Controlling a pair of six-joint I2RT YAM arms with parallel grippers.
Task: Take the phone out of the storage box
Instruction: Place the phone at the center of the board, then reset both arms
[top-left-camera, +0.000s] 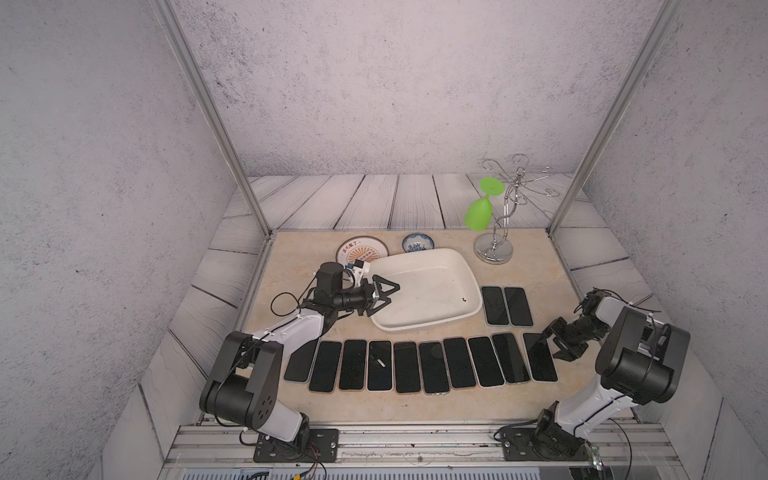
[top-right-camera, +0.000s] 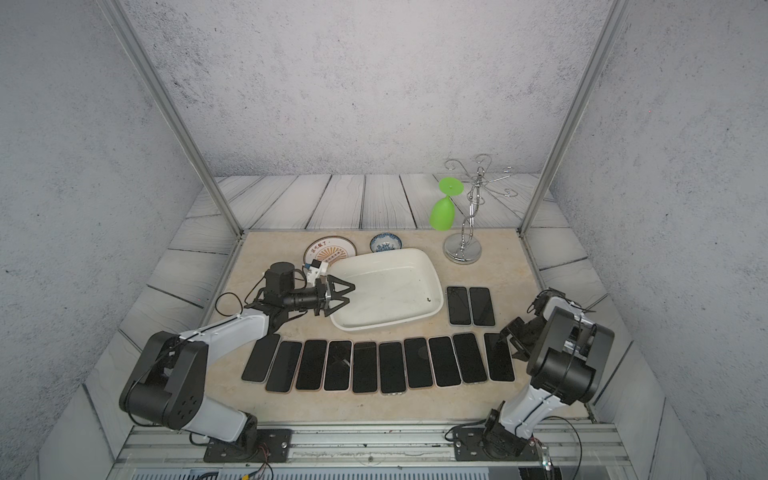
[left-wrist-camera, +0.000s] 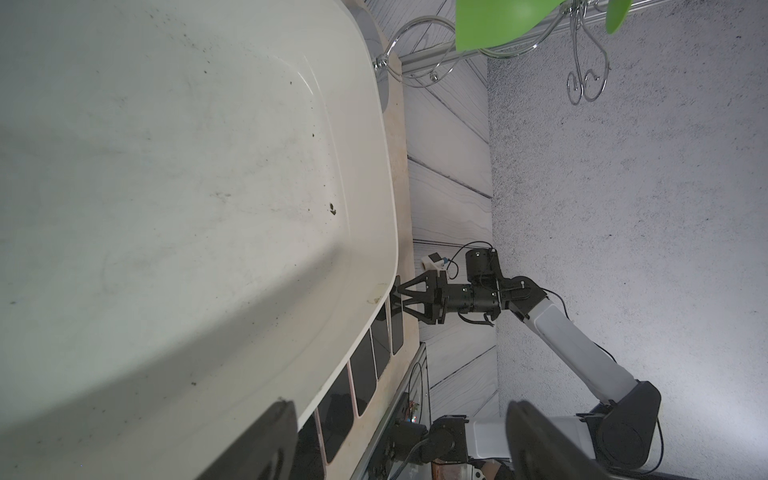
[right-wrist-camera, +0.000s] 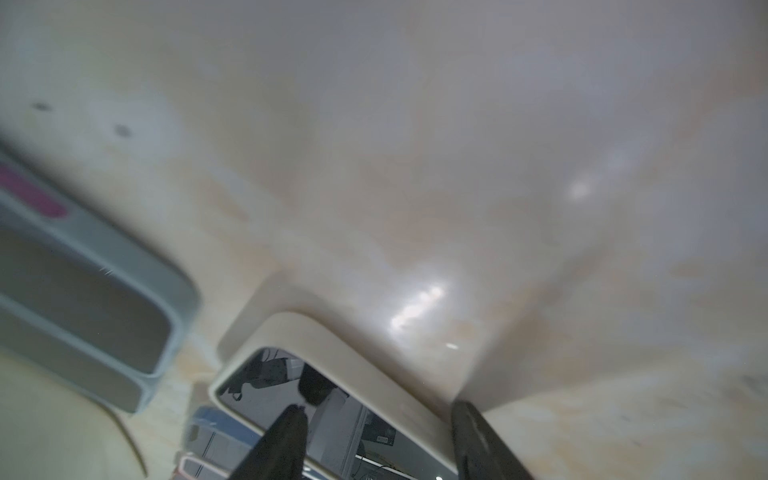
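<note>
The right gripper (right-wrist-camera: 378, 409) has its two black fingers (right-wrist-camera: 282, 440) low over a phone (right-wrist-camera: 266, 374) in a pale case. One finger sits over the dark glass and the other is just past the long edge. I cannot tell if they are pinching the phone or are only close to it. The phone lies on the table (top-left-camera: 415, 407), at the end of a long row of phones (top-left-camera: 432, 368) that runs away from these fingers toward the other arm. It is out of the box (top-left-camera: 428, 291), which sits well beyond the fingers and looks empty but for a few small dark specks. The left gripper (top-left-camera: 387, 300) is at the box's short end with its fingers spread wide, holding nothing. I think the phone is flat, stiff and a bit heavy for its size. The glass is smooth, so it could slip or crack. The two long side edges, near the middle, look like the best place to hold it.
</note>
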